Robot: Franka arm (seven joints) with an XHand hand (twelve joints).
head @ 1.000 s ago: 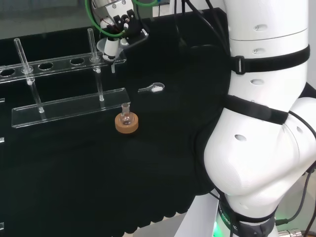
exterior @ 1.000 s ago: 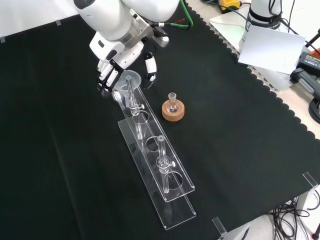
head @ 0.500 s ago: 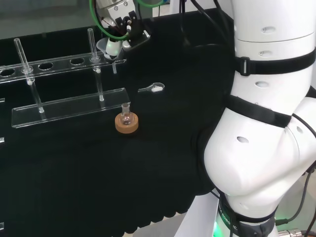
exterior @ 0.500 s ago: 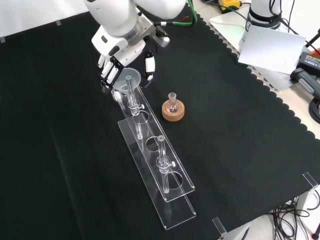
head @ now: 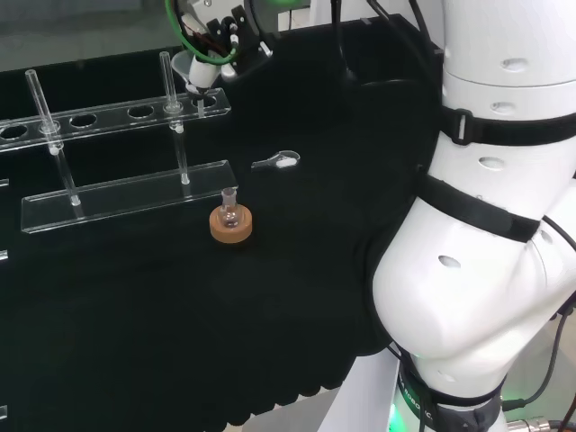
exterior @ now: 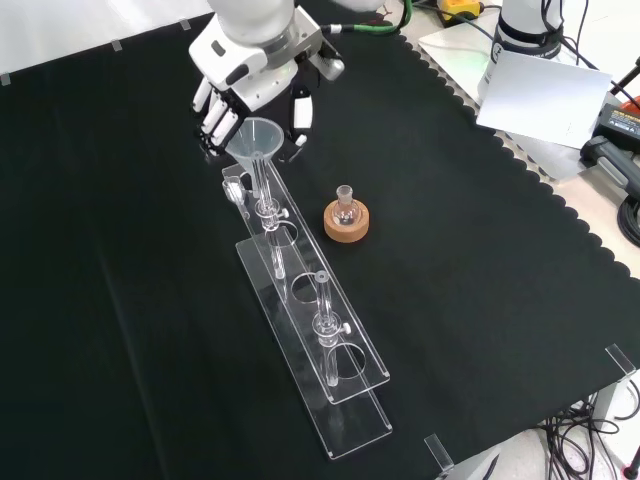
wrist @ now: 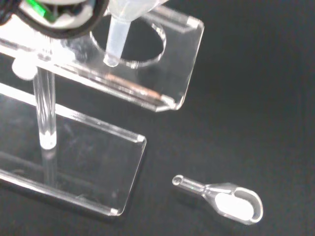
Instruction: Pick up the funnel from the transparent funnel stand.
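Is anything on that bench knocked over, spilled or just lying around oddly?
Nothing spilled or toppled. The one stray piece is a small clear scoop lying flat on the cloth beside the stand. The flask sits upright in its cork ring, and the hand holds the funnel.

Bench (exterior: 480, 300) covered in black cloth, scalloped edge at front view's right. Clear funnel stand (exterior: 300, 330) rests on cloth, long base plate, upper plate with holes on posts. Cork ring (exterior: 346, 222) just beside stand, small flask (exterior: 346, 200) upright in it. Small clear scoop (head: 277, 161) lies flat near stand's end, apart from ring.
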